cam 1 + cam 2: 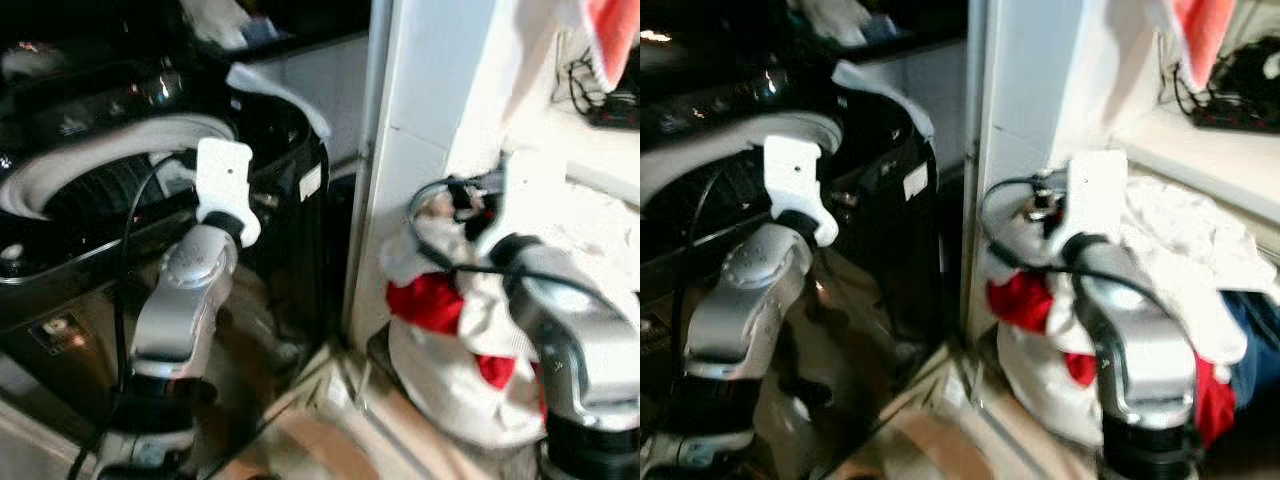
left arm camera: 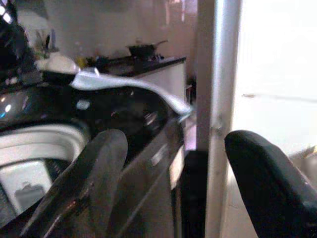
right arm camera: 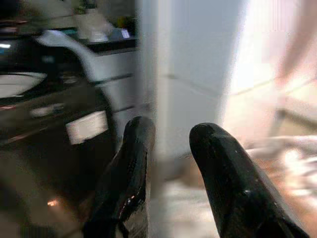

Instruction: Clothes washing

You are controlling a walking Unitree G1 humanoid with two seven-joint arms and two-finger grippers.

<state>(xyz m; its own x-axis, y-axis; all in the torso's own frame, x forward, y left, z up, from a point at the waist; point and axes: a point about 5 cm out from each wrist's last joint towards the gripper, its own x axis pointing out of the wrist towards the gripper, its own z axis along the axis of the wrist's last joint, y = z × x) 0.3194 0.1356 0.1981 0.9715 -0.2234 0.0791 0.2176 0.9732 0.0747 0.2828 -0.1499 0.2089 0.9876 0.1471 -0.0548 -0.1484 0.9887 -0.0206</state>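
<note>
- left claw [image 2: 163, 188] stands wide, its two black fingers well apart with nothing between them; it is raised beside the washing machine [image 1: 110, 200], at the right side of the open drum rim [image 1: 60, 165].
- right claw [image 3: 171, 173] is narrower but parted, holding nothing; it is raised over the laundry pile [image 1: 450, 330], pointing toward the white wall corner [image 1: 400, 150].
- the task's thing, the heap of white and red clothes, lies on the robot's right, raised off the floor beside the wall, directly under and beyond the right arm [image 1: 560, 320]; a red garment [image 1: 425, 300] shows on its near left side.
- by my judgement the right claw is far the nearer to the clothes, and the drum lies to the left across the wall corner, so any load must travel leftward past that corner.
- the pile has no clear long axis; it is a rounded mound.
- a black cable [image 1: 440, 250] loops from the right wrist over the pile and could snag cloth.
- a pink-red cloth [image 1: 610, 35] hangs above on the right, over a ledge with dark cords [image 1: 600, 100].
- the views are blurred, so finer detail is uncertain.
</note>
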